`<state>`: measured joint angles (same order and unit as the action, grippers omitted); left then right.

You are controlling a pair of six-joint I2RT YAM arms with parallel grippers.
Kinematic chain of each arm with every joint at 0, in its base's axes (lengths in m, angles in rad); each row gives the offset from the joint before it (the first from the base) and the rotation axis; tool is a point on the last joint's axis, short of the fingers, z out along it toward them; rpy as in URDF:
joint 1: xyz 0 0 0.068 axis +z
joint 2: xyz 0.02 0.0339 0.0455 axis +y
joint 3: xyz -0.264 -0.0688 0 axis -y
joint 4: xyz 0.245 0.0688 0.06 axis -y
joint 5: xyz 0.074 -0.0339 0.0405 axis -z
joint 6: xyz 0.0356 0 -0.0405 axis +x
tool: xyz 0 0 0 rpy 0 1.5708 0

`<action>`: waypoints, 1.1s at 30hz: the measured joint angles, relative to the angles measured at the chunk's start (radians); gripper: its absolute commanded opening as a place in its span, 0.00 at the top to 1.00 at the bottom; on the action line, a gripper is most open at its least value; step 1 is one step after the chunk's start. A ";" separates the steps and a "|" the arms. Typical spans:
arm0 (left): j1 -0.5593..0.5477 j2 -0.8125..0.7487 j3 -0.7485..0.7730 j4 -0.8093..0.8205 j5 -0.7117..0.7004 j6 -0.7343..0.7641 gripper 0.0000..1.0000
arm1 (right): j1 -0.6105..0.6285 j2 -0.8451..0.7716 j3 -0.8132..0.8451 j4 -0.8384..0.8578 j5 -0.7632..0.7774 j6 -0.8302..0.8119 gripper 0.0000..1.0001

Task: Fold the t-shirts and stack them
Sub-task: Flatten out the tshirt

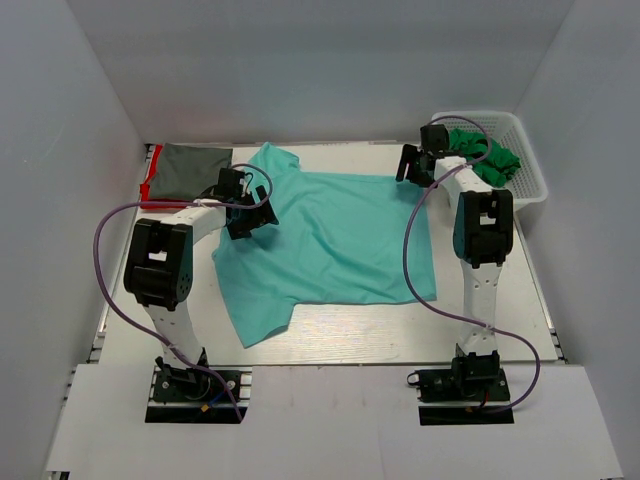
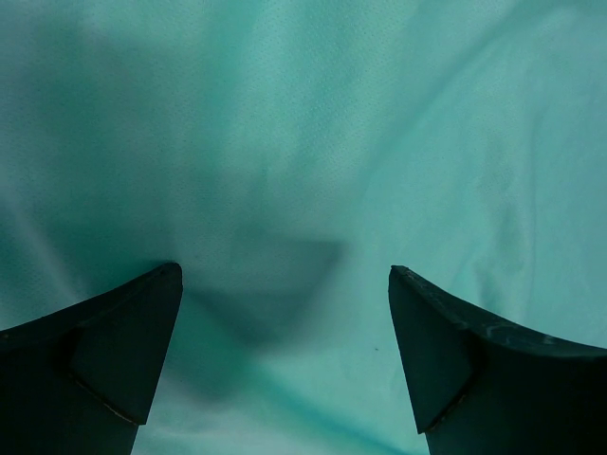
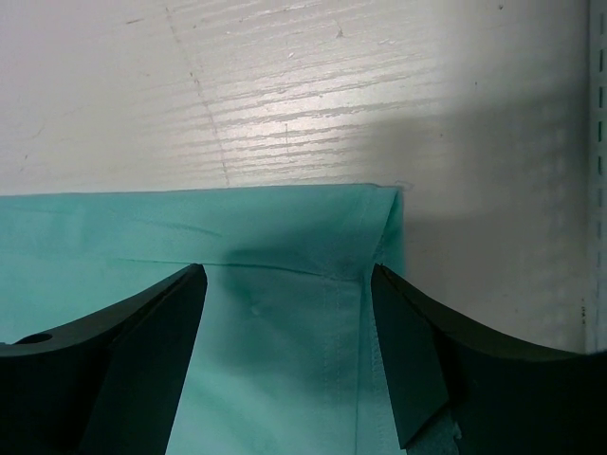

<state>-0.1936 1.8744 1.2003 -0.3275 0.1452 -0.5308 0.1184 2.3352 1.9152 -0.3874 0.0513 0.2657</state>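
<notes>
A large light teal t-shirt (image 1: 340,235) lies spread flat across the middle of the table. My left gripper (image 1: 250,222) hovers low over its left part, open, and its wrist view shows only teal cloth (image 2: 303,123) between the fingers (image 2: 285,272). My right gripper (image 1: 412,170) is at the shirt's far right corner. It is open (image 3: 286,270), and its fingers straddle the hemmed corner (image 3: 379,199), which lies flat on the table. A dark grey t-shirt (image 1: 195,168) lies folded at the far left on a red one (image 1: 152,172). A bright green t-shirt (image 1: 490,158) sits bunched in the basket.
The white lattice basket (image 1: 532,185) stands at the far right corner, just behind the right arm. White walls close in the table on the left, back and right. Bare white tabletop (image 3: 285,95) shows beyond the shirt's far edge.
</notes>
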 measured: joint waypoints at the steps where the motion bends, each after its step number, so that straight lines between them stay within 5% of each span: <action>1: 0.000 0.000 0.000 -0.001 -0.006 0.000 0.00 | 0.001 0.002 0.002 0.000 0.005 0.002 0.24; 7: 0.000 0.000 0.000 -0.002 -0.020 0.000 0.00 | 0.003 0.002 0.002 -0.002 0.025 0.016 0.30; 11: 0.000 0.000 0.000 -0.003 -0.031 0.004 0.00 | 0.002 0.006 0.002 -0.002 0.027 0.030 0.57; 16: 0.005 0.000 0.003 -0.009 -0.045 0.011 0.00 | -0.001 0.011 0.002 0.003 0.012 0.048 0.79; 18: 0.006 0.000 0.005 -0.013 -0.053 0.011 0.00 | -0.001 0.011 0.002 0.011 0.009 0.053 1.00; 33: 0.008 0.016 0.023 -0.016 -0.061 0.027 0.00 | -0.007 0.011 0.062 0.071 0.079 0.060 1.00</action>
<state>-0.1852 1.8908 1.2232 -0.3435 0.0837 -0.5041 0.1116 2.3466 1.9774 -0.3168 0.1299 0.3256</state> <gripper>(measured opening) 0.997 0.004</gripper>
